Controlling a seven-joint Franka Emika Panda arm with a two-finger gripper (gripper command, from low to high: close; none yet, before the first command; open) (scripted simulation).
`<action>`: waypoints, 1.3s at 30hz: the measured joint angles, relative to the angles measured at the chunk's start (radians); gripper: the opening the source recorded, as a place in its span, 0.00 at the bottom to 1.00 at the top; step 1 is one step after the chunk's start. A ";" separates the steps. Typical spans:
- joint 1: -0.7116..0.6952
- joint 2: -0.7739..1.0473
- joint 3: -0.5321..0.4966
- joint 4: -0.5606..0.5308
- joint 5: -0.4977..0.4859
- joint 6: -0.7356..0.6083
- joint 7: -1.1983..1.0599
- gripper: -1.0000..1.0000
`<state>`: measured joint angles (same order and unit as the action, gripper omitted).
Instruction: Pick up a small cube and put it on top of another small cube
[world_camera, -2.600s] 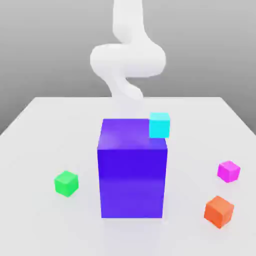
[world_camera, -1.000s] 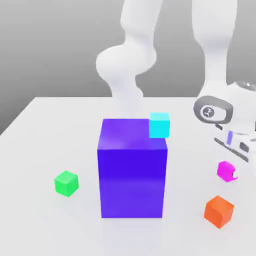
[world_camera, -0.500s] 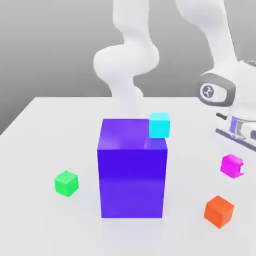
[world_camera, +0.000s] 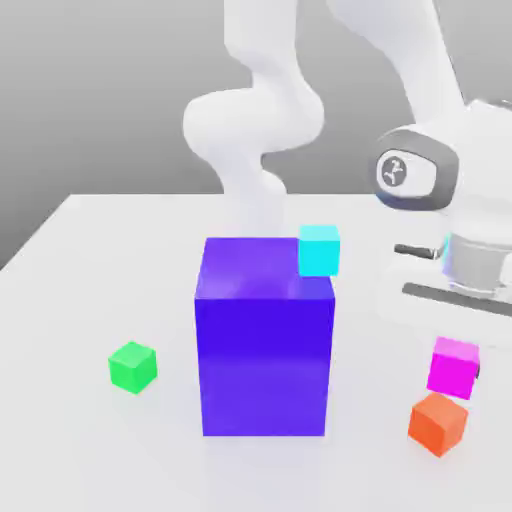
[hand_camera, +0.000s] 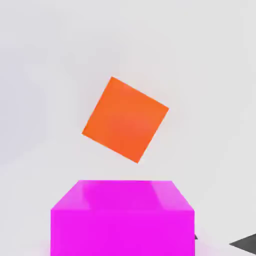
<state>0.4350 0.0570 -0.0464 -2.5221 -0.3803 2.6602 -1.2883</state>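
Fingers pinch the small magenta cube above the bench. Orange cube sits just below; green cube lies well apart.

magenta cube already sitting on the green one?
No: in the exterior view the magenta cube is at the gripper near the orange cube, while the green cube sits bare beyond the big blue block.

A: What colours are out on the counter?
B: The counter is pale grey-white. The big block is deep blue-purple, and the cube at its far right corner is cyan.
A: And the small ones?
B: Bright green cube on the exterior view's left, magenta-pink cube and orange cube on its right. The arm is plain white.
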 joint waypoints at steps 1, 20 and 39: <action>-0.047 -0.015 -0.023 -0.007 -0.031 -0.008 -0.043 0.00; -0.576 -0.302 -0.442 -0.285 -0.243 -0.044 -0.619 0.00; -0.349 -0.198 -0.705 -0.414 0.177 0.160 -0.955 0.00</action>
<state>0.0860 -0.1409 -0.7519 -2.9356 -0.2029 2.8201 -2.2432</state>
